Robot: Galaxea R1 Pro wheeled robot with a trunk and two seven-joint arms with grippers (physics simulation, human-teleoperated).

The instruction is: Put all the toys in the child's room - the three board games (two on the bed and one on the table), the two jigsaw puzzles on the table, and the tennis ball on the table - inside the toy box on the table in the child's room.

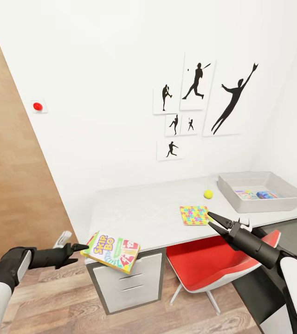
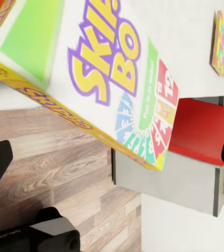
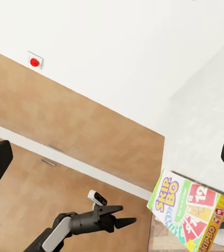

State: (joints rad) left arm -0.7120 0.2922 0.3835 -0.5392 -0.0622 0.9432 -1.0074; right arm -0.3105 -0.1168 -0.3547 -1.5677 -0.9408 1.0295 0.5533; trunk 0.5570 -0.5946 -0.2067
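At the far left we see our left gripper [image 1: 81, 248], its fingers spread apart, just beside the Skip-Bo box [image 1: 112, 251] without clamping it. That box is flat, white with a green patch, purple-edged yellow letters and a fan of numbered cards; it lies tilted on the table's [image 1: 144, 213] near left corner, hanging over the edge above the white drawers [image 1: 130, 280]. Further right on the pale tabletop lies one jigsaw puzzle [image 1: 195, 215], a thin square of yellow, pink, blue and green pieces, with the small yellow-green tennis ball [image 1: 208, 194] just beyond it. Our right gripper [image 1: 209, 219] hovers at the puzzle's right edge, fingers wide open, above the red chair [image 1: 213, 262]. At the far right the shallow grey toy box [image 1: 232, 195] holds colourful flat items we cannot identify.
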